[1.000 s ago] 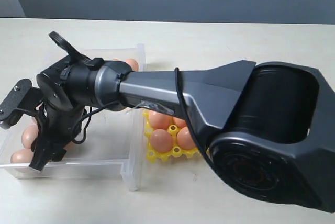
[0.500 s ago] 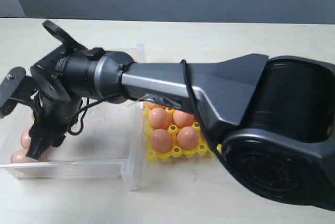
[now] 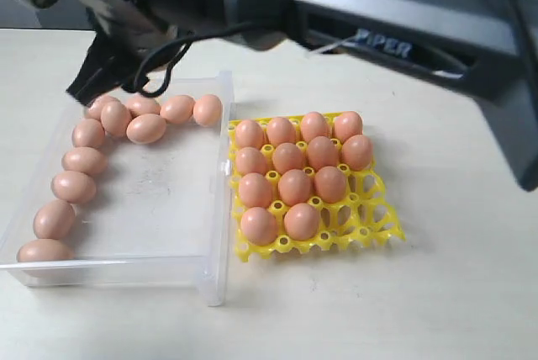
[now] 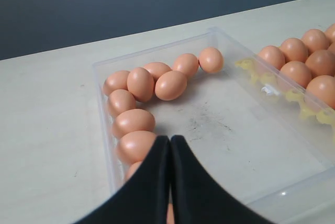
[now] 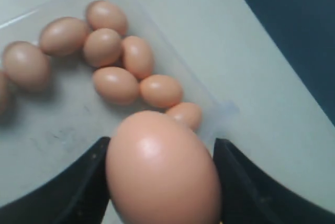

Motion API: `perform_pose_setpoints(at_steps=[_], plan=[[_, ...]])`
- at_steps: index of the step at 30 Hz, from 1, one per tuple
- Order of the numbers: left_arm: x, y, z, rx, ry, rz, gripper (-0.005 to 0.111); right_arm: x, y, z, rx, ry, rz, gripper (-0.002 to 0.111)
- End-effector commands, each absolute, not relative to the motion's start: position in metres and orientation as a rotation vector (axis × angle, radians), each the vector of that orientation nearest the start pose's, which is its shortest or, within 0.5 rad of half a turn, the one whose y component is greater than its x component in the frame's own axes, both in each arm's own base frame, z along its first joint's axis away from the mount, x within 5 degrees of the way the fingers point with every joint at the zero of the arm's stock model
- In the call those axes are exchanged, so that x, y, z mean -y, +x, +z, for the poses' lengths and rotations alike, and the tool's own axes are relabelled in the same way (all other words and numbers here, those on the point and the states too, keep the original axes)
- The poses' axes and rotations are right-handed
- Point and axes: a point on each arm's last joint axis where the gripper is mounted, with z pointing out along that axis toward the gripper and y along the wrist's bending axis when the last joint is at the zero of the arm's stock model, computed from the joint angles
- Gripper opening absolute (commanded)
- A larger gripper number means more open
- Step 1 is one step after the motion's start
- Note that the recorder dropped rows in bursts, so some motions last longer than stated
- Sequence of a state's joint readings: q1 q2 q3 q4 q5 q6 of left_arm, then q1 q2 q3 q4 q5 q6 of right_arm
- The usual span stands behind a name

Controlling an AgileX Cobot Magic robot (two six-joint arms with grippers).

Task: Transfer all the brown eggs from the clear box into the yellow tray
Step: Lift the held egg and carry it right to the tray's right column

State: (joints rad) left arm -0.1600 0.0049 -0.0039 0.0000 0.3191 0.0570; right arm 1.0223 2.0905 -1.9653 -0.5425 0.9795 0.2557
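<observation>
Upward out of the box (image 3: pixel 168 200) the right end effector (image 3: pixel 92 82) has swung, now upper left of the exterior view, spread wide around one egg (image 5: pixel 162 166). Empty, the left end effector (image 4: pixel 170 140) is pinched shut. Loose eggs (image 3: pixel 84 161) line the box's left and top. Carry the egg level to the tray's (image 3: pixel 370 227) three bare lower-right cups, lower until seated, then release gently.

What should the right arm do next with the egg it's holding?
Probably carry the egg in the right gripper across to the yellow tray: it is gripped above the clear box, and empty cups show at the tray's near right corner.
</observation>
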Motion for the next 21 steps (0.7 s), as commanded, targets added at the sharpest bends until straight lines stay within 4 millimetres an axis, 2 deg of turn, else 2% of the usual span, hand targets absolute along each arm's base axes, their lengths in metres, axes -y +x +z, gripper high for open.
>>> perform_pose_setpoints(at_steps=[1,7,10,14,17,18,21], plan=[[0.009,0.054,0.185,-1.783,0.193,-0.077,0.000,-0.347,0.284,0.320,-2.146,-1.002,-0.200,0.003],[0.009,0.054,0.185,-1.783,0.193,-0.077,0.000,-0.282,0.287,0.324,-2.215,-0.842,-0.287,0.003],[0.009,0.054,0.185,-1.783,0.193,-0.077,0.000,-0.249,0.277,0.324,-2.220,-0.755,-0.260,0.003],[0.009,0.054,0.185,-1.783,0.193,-0.077,0.000,-0.213,0.257,0.310,-2.178,-0.694,-0.165,0.002],[0.009,0.054,0.185,-1.783,0.193,-0.077,0.000,-0.185,0.244,0.275,-2.162,-0.611,-0.054,0.002],[0.009,0.054,0.185,-1.783,0.193,-0.077,0.000,-0.172,0.239,0.252,-2.173,-0.565,-0.023,0.002],[0.009,0.054,0.185,-1.783,0.193,-0.077,0.000,-0.159,0.234,0.224,-2.185,-0.523,0.028,0.002]])
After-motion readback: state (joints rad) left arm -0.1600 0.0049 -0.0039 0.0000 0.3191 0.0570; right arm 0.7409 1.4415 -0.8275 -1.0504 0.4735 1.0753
